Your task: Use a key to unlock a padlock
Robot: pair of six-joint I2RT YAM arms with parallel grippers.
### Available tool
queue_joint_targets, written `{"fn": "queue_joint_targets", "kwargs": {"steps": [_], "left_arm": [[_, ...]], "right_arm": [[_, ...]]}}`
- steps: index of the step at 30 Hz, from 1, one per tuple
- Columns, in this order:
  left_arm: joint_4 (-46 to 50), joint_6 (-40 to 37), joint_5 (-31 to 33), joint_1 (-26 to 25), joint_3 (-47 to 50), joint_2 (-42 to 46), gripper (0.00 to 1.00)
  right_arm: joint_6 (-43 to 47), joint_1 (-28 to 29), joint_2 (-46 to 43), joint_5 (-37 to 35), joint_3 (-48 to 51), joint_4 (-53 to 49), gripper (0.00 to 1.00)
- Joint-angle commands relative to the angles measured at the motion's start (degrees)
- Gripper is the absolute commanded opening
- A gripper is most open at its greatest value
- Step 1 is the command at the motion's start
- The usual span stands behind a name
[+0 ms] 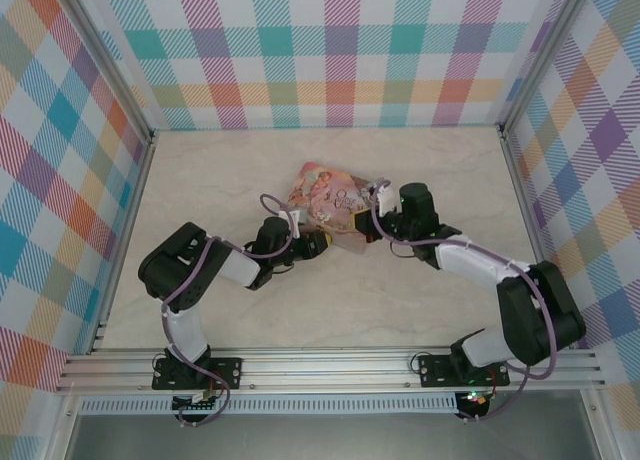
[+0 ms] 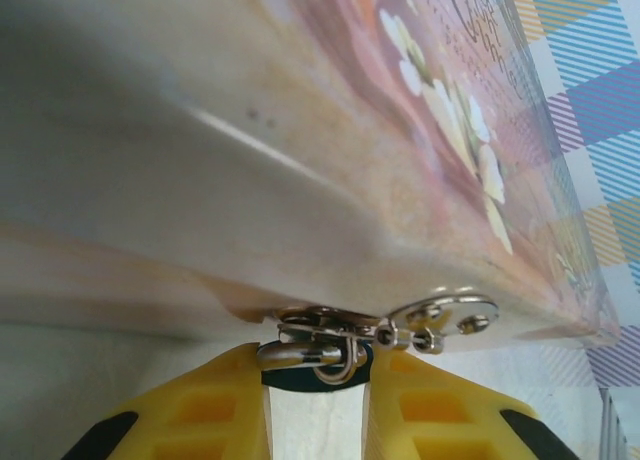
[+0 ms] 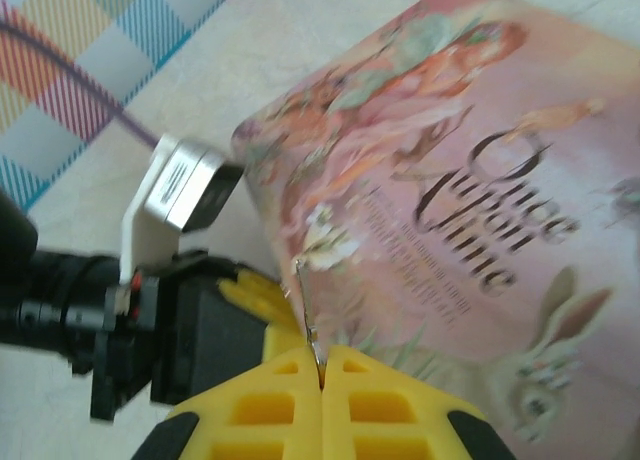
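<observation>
Pink illustrated tin sits mid-table with both arms converged at its near edge. In the left wrist view, the left gripper is narrowed onto the padlock, which hangs at the tin's silvery clasp; the shackle and a dark sliver of the body show between the yellow fingers. In the right wrist view, the right gripper has its fingers pressed together on the key, a thin metal sliver projecting towards the tin's edge. The keyway is not visible, so alignment cannot be confirmed. Risks, as judged: the key, held by so little, may pivot or slip between the pads on contact; an off-axis push may twist the padlock in its grip or shove the tin away.
</observation>
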State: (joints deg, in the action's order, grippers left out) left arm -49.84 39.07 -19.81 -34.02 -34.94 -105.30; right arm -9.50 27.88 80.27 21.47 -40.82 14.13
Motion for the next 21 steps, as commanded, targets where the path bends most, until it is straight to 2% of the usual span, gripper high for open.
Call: {"fn": "queue_joint_targets", "kwargs": {"steps": [1,9,21], "left_arm": [[1.2,4.7,0.1,-1.0,-2.1,4.0,0.17],[6.3,10.0,0.1,-1.8,-3.4,7.7,0.14],[8.0,13.6,-0.1,-2.7,-3.3,9.1,0.1]], "right_arm": [[6.5,4.4,-0.5,-5.2,3.2,-3.2,0.06],[8.4,9.7,5.5,-9.0,4.0,-2.4,0.06],[10.3,11.2,8.1,-16.6,1.7,-3.3,0.05]]}}
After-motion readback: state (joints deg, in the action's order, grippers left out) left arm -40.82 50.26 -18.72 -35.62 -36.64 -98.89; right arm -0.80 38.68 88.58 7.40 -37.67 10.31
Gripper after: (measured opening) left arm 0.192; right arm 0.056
